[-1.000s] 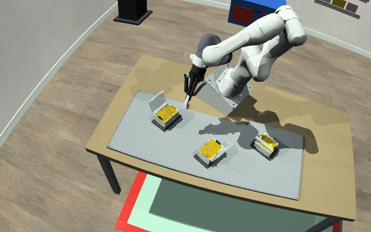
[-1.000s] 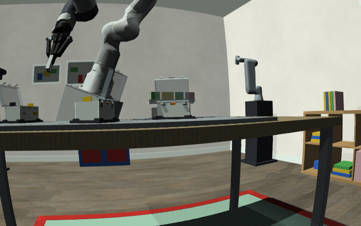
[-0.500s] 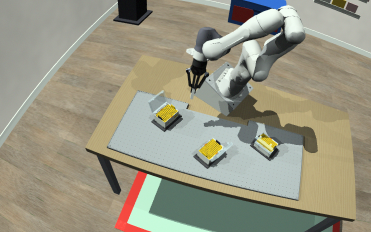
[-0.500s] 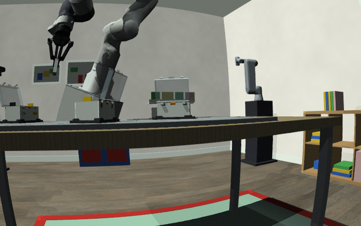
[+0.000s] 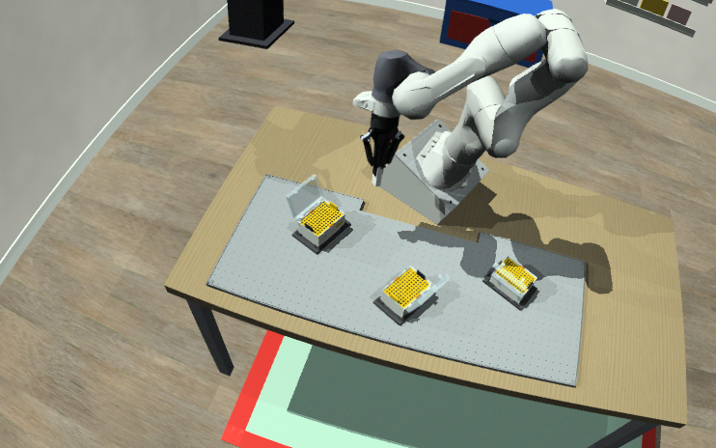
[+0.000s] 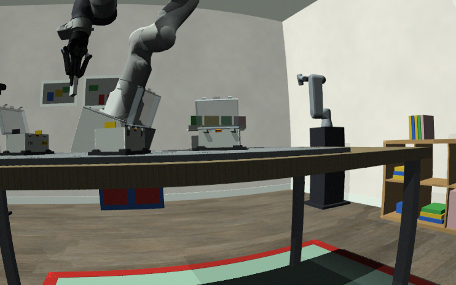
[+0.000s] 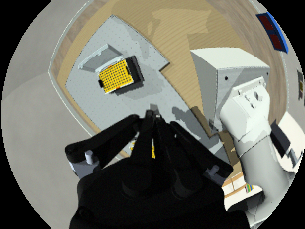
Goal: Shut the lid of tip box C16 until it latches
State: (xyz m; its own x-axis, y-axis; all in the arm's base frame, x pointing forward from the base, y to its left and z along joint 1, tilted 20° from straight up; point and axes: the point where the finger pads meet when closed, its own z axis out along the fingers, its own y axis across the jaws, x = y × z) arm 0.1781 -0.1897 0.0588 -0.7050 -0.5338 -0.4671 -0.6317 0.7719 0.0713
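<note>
At the left of the grey board point(image 5: 274, 295) stands a tip box point(image 5: 320, 220) whose white sticker, small in the exterior view, seems to read C16 point(image 6: 30, 142). I judge it to be the task's box. Its lid point(image 5: 303, 195) stands almost upright on the rear hinge, so the yellow insert is uncovered and nothing is latched yet. The box sits level on its dark holder plate point(image 5: 309, 245).

Behind it, and high above the table point(image 5: 232, 210), hangs the gripper point(image 5: 376, 180). Its fingers are closed on a thin white bar that sticks out below them. I think this is on purpose, because 1 narrow bar is good for pushing a lid. It is well apart from the lid.

The middle box point(image 5: 406, 289) and the right box point(image 5: 511, 277) have open lids, and these 2 must stay so. Their stickers I cannot read.

The next move, as I judge, should come down behind the upright lid and tip it forward.
</note>
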